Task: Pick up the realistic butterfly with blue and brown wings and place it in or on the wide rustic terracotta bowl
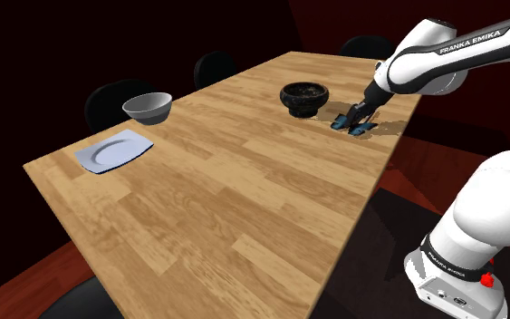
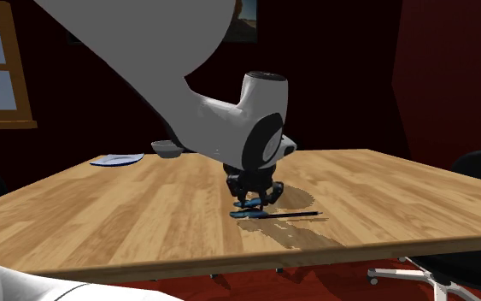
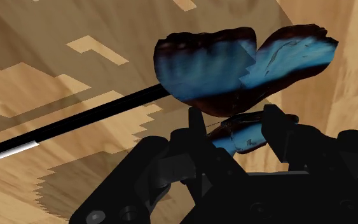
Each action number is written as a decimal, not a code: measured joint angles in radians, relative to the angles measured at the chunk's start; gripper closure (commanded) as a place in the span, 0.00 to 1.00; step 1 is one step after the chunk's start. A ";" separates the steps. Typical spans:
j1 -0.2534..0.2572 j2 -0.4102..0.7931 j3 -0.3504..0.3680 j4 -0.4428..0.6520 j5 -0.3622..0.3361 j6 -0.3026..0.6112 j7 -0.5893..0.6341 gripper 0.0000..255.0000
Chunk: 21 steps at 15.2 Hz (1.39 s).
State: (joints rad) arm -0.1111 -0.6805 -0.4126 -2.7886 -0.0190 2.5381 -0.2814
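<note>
Wrist view: claw point(image 3: 235, 123) clasps scalloped blue-brown butterfly point(image 3: 208, 66)

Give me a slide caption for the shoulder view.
End effector down at the blue-and-brown butterfly, near the shoulder view's right edge of the wooden table.

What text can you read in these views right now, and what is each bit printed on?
"FRANKA EMIKA": on the white upper arm link, in the shoulder view.
Print on the dark band near the arm's base: small, also "FRANKA EMIKA".
</note>
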 measured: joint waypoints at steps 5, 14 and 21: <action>-0.007 -0.029 0.021 0.046 -0.003 -0.076 0.018 1.00; -0.015 -0.074 0.054 0.139 -0.004 -0.213 0.046 1.00; -0.013 -0.089 0.075 0.222 0.000 -0.309 0.066 1.00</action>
State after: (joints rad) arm -0.1241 -0.7691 -0.3379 -2.5670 -0.0193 2.2288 -0.2159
